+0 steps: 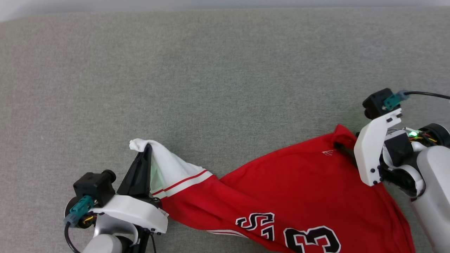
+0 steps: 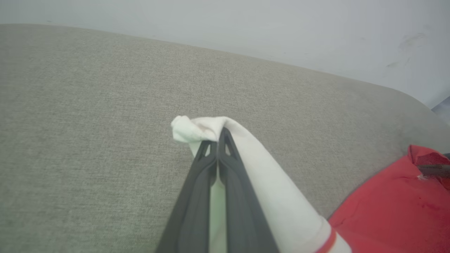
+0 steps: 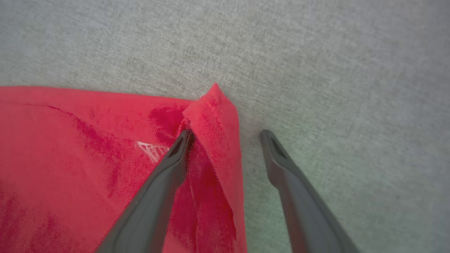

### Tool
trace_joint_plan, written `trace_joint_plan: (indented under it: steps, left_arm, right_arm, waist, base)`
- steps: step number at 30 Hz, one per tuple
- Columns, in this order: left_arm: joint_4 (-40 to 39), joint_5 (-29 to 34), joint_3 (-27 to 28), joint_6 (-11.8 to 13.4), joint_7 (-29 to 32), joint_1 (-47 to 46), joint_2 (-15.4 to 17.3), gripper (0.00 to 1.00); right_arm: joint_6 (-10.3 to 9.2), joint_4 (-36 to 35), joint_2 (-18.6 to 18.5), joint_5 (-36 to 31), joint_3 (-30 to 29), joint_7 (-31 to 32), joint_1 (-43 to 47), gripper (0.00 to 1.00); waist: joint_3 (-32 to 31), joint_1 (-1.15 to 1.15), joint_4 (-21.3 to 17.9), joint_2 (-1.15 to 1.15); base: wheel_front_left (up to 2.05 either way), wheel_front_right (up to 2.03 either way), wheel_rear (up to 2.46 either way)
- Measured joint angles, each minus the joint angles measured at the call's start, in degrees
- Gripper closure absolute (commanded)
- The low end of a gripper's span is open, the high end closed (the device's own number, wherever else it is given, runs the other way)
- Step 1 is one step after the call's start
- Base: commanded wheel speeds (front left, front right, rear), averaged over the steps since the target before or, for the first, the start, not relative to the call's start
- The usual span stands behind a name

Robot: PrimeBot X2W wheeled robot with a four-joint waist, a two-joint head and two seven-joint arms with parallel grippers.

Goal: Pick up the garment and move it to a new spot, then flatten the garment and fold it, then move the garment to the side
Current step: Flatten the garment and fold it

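The red shirt [image 1: 299, 182] lay stretched left to right along the near side of the grey worktop [image 1: 225, 70], with bare cloth beyond it to the far edge. The left claw [image 2: 219, 135] pinched the white sleeve tip. The right claw [image 3: 226, 135] stood wide over the shirt's red corner.

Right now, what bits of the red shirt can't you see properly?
- Head view: the bottom of the garment and its black lettering, cut off by the lower edge.
- Head view: the red corner behind the right arm's white casing.
- Right wrist view: the small white logo, too blurred to read.
- Left wrist view: the sleeve cloth pinched inside the left gripper's shut fingers.
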Motion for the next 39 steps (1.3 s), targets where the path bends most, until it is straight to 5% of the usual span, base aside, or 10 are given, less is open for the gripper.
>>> trace_joint_plan:
  steps: [7,8,9,10,21,29,39]
  left_arm:
    - [0.23,0.04,-0.48,-0.36,-0.40,-0.88,-0.24,1.00]
    - [0.37,0.00,-0.51,-0.37,-0.46,-0.89,-0.24,1.00]
    - [0.56,-0.03,-0.49,-0.38,-0.47,-0.91,-0.24,1.00]
    - [0.75,-0.05,-0.48,-0.38,-0.47,-0.90,-0.24,1.00]
    - [1.55,0.69,-0.27,-0.63,0.93,-4.33,1.87,1.00]
    - [6.24,1.60,0.02,-3.63,5.45,-19.58,4.41,1.00]
    - [23.50,2.63,0.05,-6.92,7.42,-43.16,3.20,1.00]
  right_arm:
    - [0.00,7.75,-1.31,3.32,3.56,4.78,-3.91,0.00]
    - [0.00,8.39,-1.37,3.76,3.78,5.39,-4.38,0.35]
    - [0.00,8.93,-1.44,4.11,3.96,5.65,-4.68,0.84]
    - [0.00,9.39,-1.43,4.63,3.96,5.69,-4.80,1.00]
    - [0.03,10.93,-2.25,6.05,3.91,-0.64,-5.97,1.00]
    - [0.00,10.81,-1.71,0.41,-2.45,-7.10,-11.46,1.00]
    - [0.00,13.62,2.04,-7.00,-8.08,-14.82,-23.23,1.00]
  waist:
    - [2.08,-0.01,1.74,0.00]
    - [2.11,-0.01,1.85,0.00]
    - [2.05,-0.01,1.92,0.00]
    - [1.92,-0.01,1.96,0.00]
    - [-2.59,-0.01,0.87,0.00]
    - [-4.84,-0.01,-1.84,0.00]
    - [-4.47,-0.01,-4.09,0.00]
  base:
    - [0.00,0.00,0.00]
    - [0.00,0.00,0.00]
    - [0.00,0.00,0.00]
    - [0.00,0.00,0.00]
    - [0.00,0.00,0.00]
    - [0.00,0.00,0.00]
    - [0.00,0.00,0.00]
